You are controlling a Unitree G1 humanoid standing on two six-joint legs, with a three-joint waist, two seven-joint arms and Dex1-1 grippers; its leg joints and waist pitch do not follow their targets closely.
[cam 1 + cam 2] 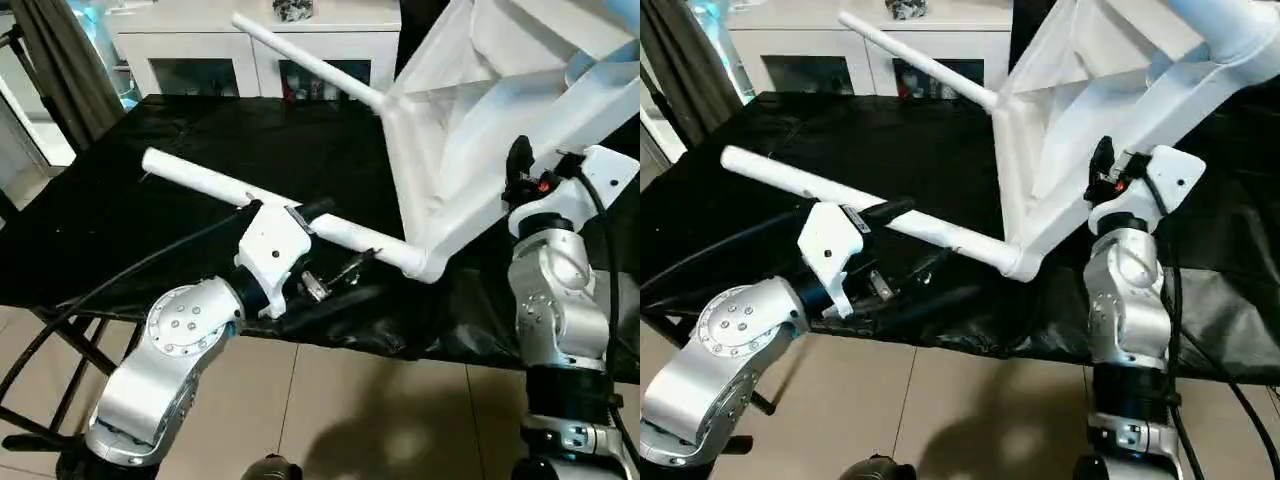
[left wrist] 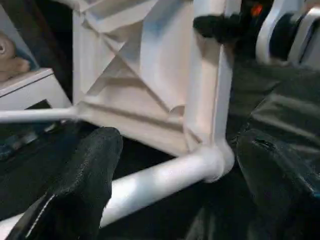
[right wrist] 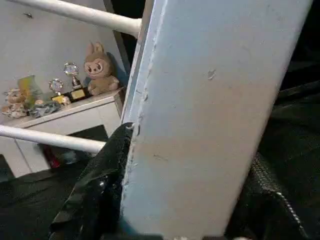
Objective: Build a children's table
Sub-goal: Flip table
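the desk (image 1: 150,220), draped in black cloth, carries the work. behind it stands a white cabinet (image 1: 200,45) with glass doors, and on its top sit a plush toy (image 3: 100,70) and small trophies (image 3: 72,82).

the white tabletop (image 1: 470,150) is tipped up on edge at the robot's right, ribbed underside facing the robot's left, its low corner resting on the cloth. two white legs are seated in corner sockets and run out to the robot's left: the upper leg (image 1: 310,62) reaches toward the cabinet, the lower leg (image 1: 250,200) rises well clear of the cloth from the low corner socket (image 2: 217,160).

the right gripper (image 1: 522,170) is clenched on the tabletop's rim, one black finger (image 3: 100,185) pressed on each side of the flat edge.

the left gripper (image 1: 315,240) is released, jaws spread wide, set at the lower leg about halfway along it. in the left wrist view the leg passes behind the left finger; neither pad is seen touching it.
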